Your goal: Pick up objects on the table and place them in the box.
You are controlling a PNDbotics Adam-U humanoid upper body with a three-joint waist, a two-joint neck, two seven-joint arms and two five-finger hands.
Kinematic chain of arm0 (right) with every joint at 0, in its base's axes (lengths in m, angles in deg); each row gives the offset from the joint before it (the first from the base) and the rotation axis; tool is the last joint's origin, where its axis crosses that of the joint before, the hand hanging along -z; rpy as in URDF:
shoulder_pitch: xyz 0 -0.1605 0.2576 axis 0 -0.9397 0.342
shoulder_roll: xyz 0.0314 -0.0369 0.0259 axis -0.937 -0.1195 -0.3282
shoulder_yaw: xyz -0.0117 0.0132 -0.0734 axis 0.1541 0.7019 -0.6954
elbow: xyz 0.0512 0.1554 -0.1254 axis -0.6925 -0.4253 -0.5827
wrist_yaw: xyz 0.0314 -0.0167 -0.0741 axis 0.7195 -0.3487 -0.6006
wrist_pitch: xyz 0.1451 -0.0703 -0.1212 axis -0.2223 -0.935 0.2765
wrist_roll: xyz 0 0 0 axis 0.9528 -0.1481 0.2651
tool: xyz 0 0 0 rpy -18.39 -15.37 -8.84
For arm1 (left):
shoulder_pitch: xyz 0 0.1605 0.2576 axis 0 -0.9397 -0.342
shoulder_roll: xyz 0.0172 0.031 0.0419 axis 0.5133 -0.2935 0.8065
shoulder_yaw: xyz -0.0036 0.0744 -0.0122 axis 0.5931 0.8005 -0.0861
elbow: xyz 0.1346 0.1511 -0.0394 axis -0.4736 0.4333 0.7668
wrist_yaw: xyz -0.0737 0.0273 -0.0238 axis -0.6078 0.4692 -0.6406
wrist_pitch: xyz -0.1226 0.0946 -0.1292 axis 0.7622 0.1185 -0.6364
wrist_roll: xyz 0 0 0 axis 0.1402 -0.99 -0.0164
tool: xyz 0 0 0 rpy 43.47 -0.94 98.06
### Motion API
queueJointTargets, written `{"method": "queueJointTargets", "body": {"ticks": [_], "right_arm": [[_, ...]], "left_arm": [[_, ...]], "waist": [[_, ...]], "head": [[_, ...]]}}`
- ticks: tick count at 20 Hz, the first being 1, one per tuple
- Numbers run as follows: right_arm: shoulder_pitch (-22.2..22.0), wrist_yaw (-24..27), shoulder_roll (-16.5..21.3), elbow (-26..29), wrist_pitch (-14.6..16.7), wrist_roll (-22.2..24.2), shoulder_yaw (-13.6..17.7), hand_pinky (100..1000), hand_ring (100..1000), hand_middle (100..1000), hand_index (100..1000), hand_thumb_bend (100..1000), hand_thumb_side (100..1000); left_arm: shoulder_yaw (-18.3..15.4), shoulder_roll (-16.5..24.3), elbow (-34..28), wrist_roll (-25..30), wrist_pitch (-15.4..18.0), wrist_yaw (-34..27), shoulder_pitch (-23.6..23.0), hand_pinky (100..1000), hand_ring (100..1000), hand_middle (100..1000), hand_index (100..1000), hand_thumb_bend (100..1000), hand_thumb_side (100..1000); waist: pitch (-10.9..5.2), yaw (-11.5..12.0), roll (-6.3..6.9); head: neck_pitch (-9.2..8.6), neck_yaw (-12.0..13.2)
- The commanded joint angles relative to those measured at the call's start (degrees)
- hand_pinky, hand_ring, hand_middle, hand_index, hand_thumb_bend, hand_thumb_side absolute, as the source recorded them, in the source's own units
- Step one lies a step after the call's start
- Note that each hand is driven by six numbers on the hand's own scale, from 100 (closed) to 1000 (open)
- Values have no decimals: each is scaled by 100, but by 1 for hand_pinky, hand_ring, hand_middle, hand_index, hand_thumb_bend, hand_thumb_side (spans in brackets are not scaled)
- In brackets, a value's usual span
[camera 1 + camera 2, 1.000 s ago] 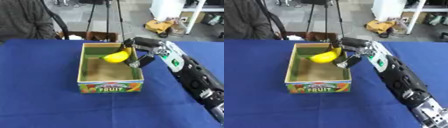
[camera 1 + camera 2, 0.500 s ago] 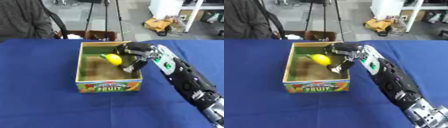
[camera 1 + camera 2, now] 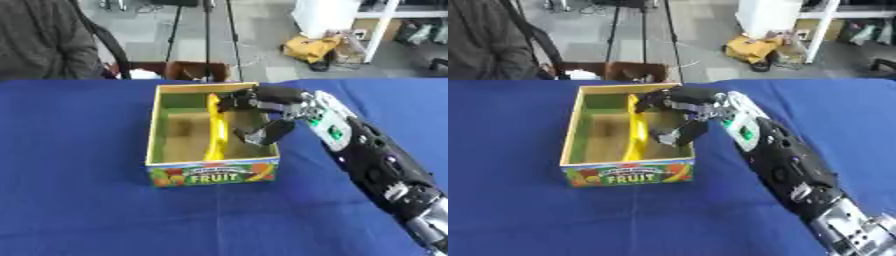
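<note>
1. A blue-covered table fills the lower part of both views; its left end carries nothing but the cloth.
2. A cardboard fruit box stands near the middle of the table, toward the far edge. Its inner walls are green, its floor is plain brown, and its near wall bears the word FRUIT among printed fruit.
3. A yellow banana is inside the box, stretched from the far wall toward the near wall, roughly along the middle of the floor. Whether it lies flat or leans on anything cannot be told.
4. The right hand is inside the box, over its right half, just right of the banana. Its fingers reach toward the banana's far end, bent but spread apart from the thumb, which points left toward the banana. The hand appears to have let go; whether a fingertip touches the banana's far end cannot be told.
5. The black right arm runs from the hand over the box's right wall and across the table to the lower right corner.
</note>
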Motion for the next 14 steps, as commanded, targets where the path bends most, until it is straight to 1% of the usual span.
{"method": "queueJointTargets", "body": {"ticks": [1, 2, 4, 5, 7, 9, 11, 13, 14], "right_arm": [[73, 121, 145, 232, 1178, 1153, -21, 922, 917, 937, 946, 100, 813], [68, 151, 149, 269, 1178, 1155, -25, 922, 917, 937, 946, 100, 801], [59, 223, 160, 321, 1178, 1126, -3, 916, 912, 932, 941, 100, 731], [54, 270, 169, 339, 1178, 1081, 24, 903, 902, 920, 934, 100, 671], [29, 395, 212, 370, 1178, 892, 116, 878, 878, 885, 921, 100, 495], [-40, 560, 280, 384, 1178, 646, 205, 823, 846, 848, 898, 100, 406], [-151, 857, 361, 338, 1175, 420, 288, 779, 829, 829, 883, 100, 359], [-279, 1218, 461, 393, 1131, 288, 338, 748, 816, 815, 870, 100, 322], [-371, 1438, 520, 480, 1071, 235, 375, 734, 811, 811, 863, 100, 399]], "left_arm": [[-7, 70, -99, 7, -3, -5, 65, 504, 705, 476, 563, 258, 1000], [-8, 70, -99, 5, -2, -5, 63, 504, 705, 476, 563, 258, 1000], [-7, 72, -100, 5, -1, -3, 59, 504, 705, 476, 563, 258, 1000], [-9, 74, -98, 4, -1, -2, 56, 504, 705, 476, 563, 258, 1000], [-21, 84, -93, -6, 0, 4, 44, 504, 705, 476, 563, 258, 1000], [-41, 99, -89, -22, 2, 13, 25, 504, 705, 476, 563, 258, 1000], [-71, 116, -80, -48, 4, 29, -13, 504, 705, 476, 563, 258, 1000], [-106, 136, -73, -81, 15, 49, -62, 503, 705, 476, 563, 256, 1000], [-131, 149, -71, -101, 26, 58, -88, 503, 706, 475, 563, 256, 1000]], "waist": [[-101, -20, 23], [-101, -33, 27], [-105, -65, 33], [-108, -84, 36], [-123, -151, 39], [-144, -253, 41], [-176, -395, 50], [-211, -566, 69], [-227, -681, 82]], "head": [[-15, -9], [-14, -9], [-13, -6], [-12, 2], [-8, 37], [-1, 98], [15, 189], [36, 304], [39, 380]]}}
